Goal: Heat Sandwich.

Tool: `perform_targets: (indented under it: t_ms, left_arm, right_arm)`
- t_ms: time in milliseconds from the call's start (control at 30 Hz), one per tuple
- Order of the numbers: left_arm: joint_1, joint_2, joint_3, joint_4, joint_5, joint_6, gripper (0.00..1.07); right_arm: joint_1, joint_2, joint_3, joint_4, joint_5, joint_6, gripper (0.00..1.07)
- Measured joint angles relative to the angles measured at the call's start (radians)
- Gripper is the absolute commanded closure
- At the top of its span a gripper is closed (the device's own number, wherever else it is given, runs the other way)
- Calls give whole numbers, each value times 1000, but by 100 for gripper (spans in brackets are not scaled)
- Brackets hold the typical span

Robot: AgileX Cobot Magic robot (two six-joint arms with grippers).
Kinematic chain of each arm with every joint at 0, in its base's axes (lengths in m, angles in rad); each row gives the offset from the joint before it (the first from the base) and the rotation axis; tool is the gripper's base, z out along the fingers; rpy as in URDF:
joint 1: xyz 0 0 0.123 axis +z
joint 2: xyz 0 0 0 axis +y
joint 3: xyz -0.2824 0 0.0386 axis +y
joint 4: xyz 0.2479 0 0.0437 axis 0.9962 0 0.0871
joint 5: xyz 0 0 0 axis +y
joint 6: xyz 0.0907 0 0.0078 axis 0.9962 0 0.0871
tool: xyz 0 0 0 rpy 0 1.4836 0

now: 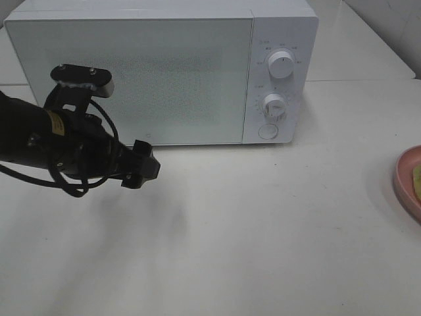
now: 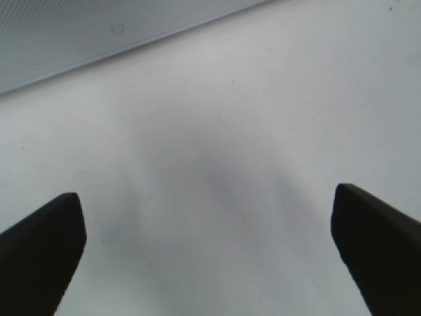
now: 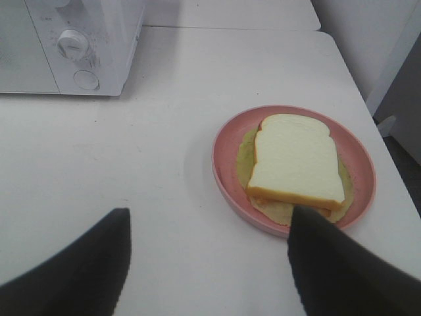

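Note:
The sandwich [image 3: 296, 158], white bread with a tan crust over a pale yellow-green layer, lies on a round pink plate [image 3: 227, 164]. In the high view only a sliver of the sandwich [image 1: 417, 176] and the plate [image 1: 408, 181] show at the right edge. My right gripper [image 3: 210, 263] is open and empty, hovering above the table a little short of the plate. The white microwave [image 1: 158, 72] stands at the back with its door shut. My left gripper [image 2: 207, 250] is open wide with nothing between its fingers [image 2: 39, 250], low over the table before the microwave door [image 1: 131, 79]. It shows in the high view as the left gripper [image 1: 146, 168].
The microwave's two knobs [image 1: 281, 64] and round button [image 1: 267, 131] sit on its right panel. The table edge and a white wall lie just beyond the plate in the right wrist view.

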Motion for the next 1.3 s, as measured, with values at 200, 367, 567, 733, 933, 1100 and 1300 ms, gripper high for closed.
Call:
perform_targets:
  t_ms: [200, 367, 567, 733, 933, 1100, 1300]
  left_arm:
    - [0, -66, 0, 25, 131, 0, 9]
    - [43, -152, 0, 23, 286, 0, 9]
    - [226, -267, 1, 8, 533, 0, 9]
    - [371, -360, 1, 6, 693, 0, 9]
    - [516, -485, 1, 6, 866, 15, 9]
    - [599, -595, 1, 7, 991, 65, 9]
    - [617, -764, 21, 25, 1042, 101, 9]
  right_arm:
    - [0, 0, 0, 0, 0, 1, 41]
    - [0, 0, 0, 0, 0, 1, 41]
    - [0, 0, 0, 0, 0, 1, 41]
    - [0, 0, 0, 0, 0, 1, 41]
    - [0, 0, 0, 0, 0, 1, 41]
    - [0, 0, 0, 0, 0, 1, 41]
    - [0, 0, 0, 0, 0, 1, 42]
